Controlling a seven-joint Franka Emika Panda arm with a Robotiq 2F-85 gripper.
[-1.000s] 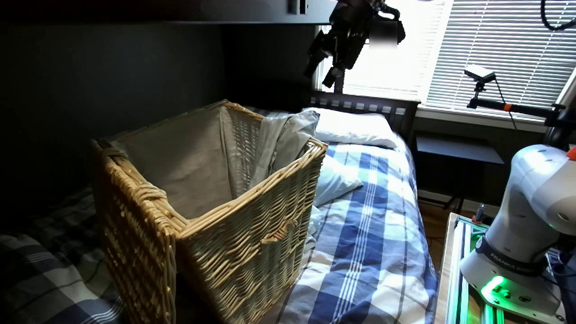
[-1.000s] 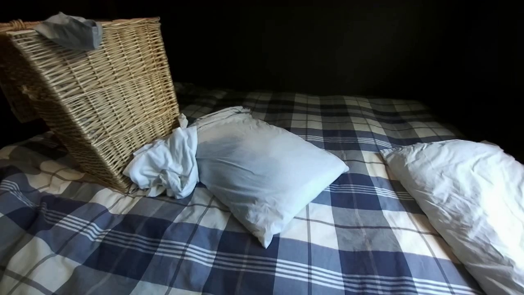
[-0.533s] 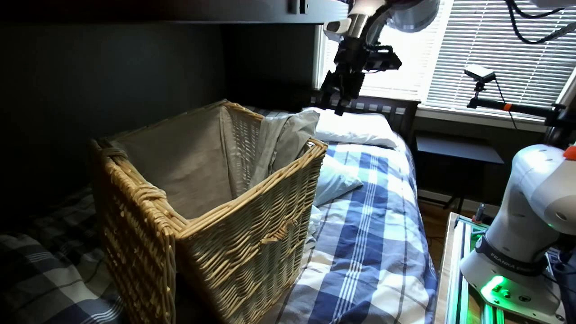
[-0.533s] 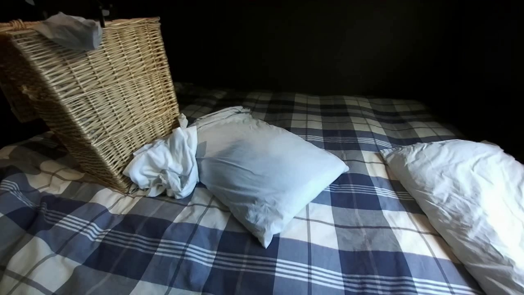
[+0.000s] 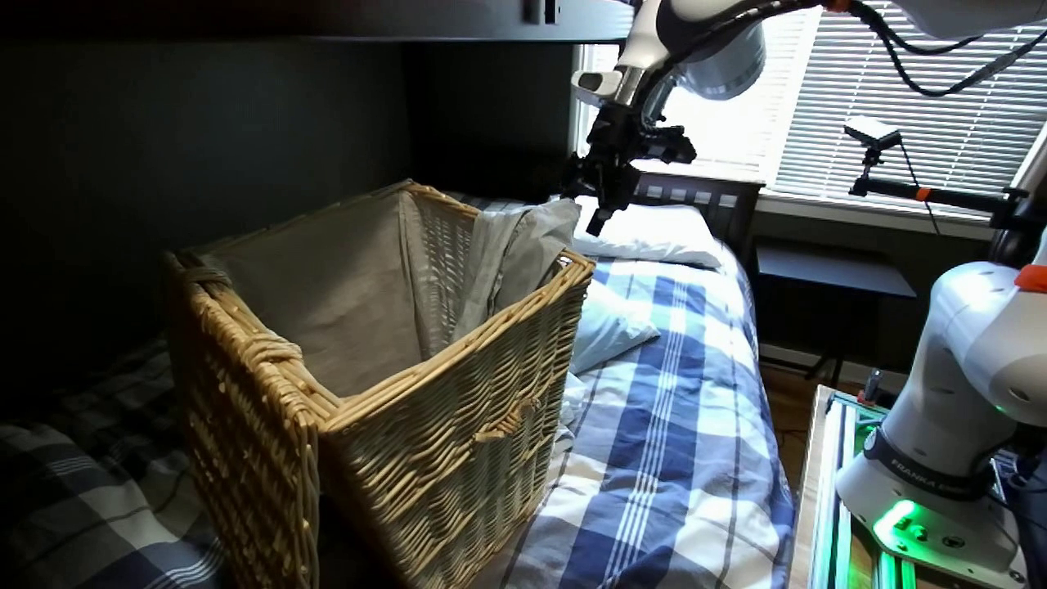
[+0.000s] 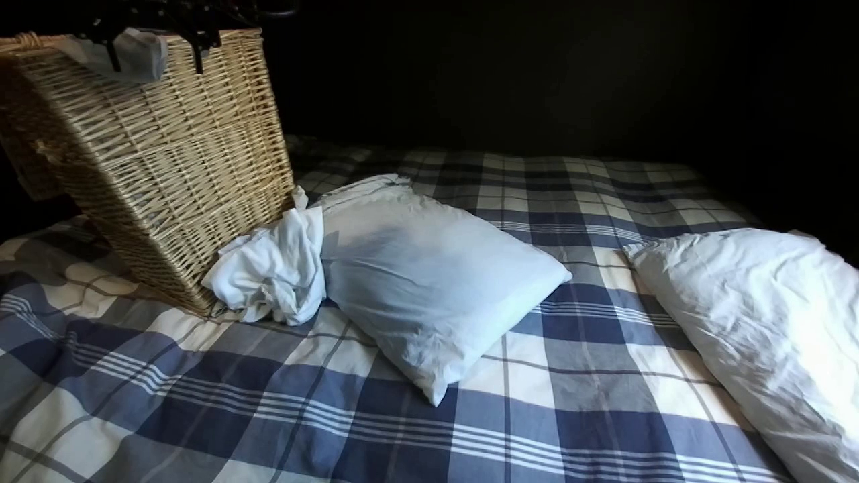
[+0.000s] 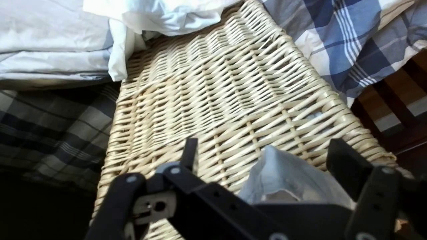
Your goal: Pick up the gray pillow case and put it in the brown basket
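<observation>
The gray pillow case (image 5: 527, 245) hangs over the rim of the brown wicker basket (image 5: 458, 458), most of it inside and one corner outside. That corner (image 6: 143, 52) also shows in an exterior view and in the wrist view (image 7: 293, 176). My gripper (image 5: 581, 211) is beside the draped cloth at the basket's far side. In the wrist view the gripper (image 7: 263, 146) is open, its fingers wide apart with the cloth corner between and below them, not clamped. In an exterior view the gripper (image 6: 157, 66) hangs in front of the basket's outer wall (image 6: 194, 154).
A white crumpled cloth (image 6: 275, 268) and a pale pillow (image 6: 436, 268) lie against the basket's foot on the plaid bed (image 6: 402, 443). Another white pillow (image 6: 758, 308) lies farther off. A dark shelf (image 5: 327, 20) overhangs the bed.
My gripper has come down from high near the window to the basket's rim and has entered the top of one exterior view. Pillow case and basket have not moved.
</observation>
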